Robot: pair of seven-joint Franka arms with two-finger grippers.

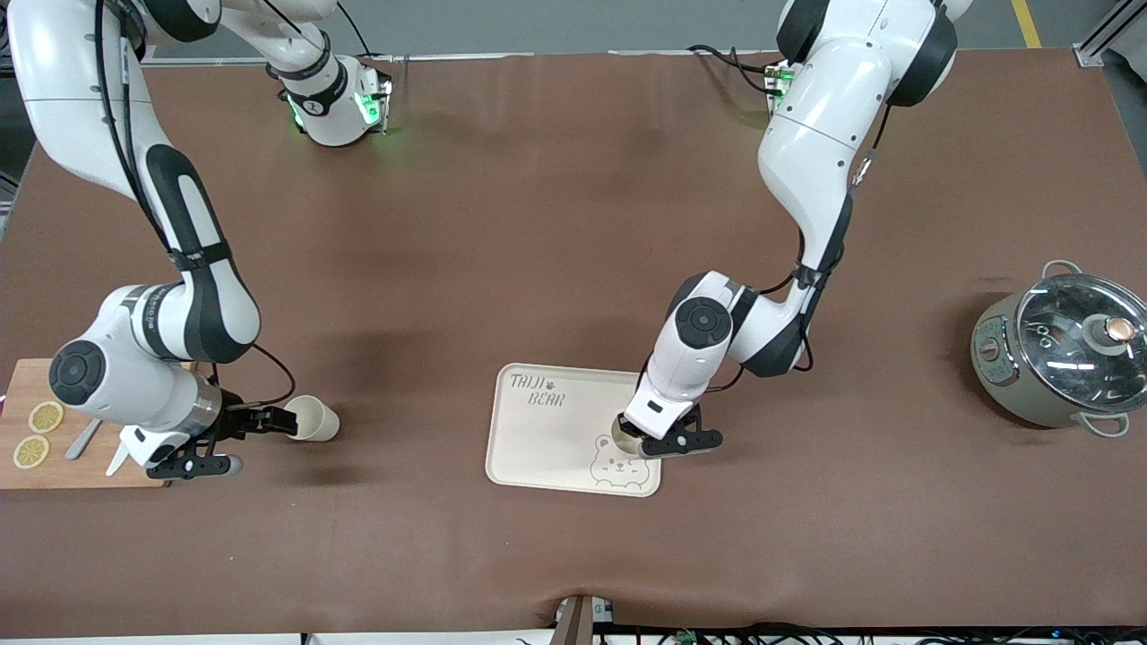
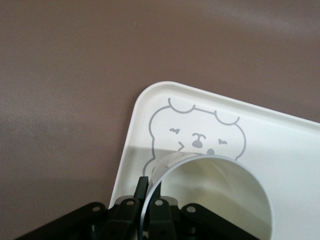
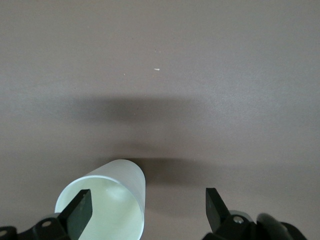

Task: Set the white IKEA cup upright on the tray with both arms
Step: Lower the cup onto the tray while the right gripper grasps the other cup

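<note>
You have two white cups. One cup [image 1: 626,438] [image 2: 210,192] stands mouth-up on the cream tray [image 1: 547,439] [image 2: 280,135], touching the grey bear face at the tray corner nearest the left arm's end. The other cup [image 1: 314,418] [image 3: 107,200] lies on its side on the brown table, beside the wooden board, toward the right arm's end.

Brown table [image 1: 556,224]: tray [image 1: 547,448], pot [image 1: 1057,358], board [image 1: 54,475]
</note>
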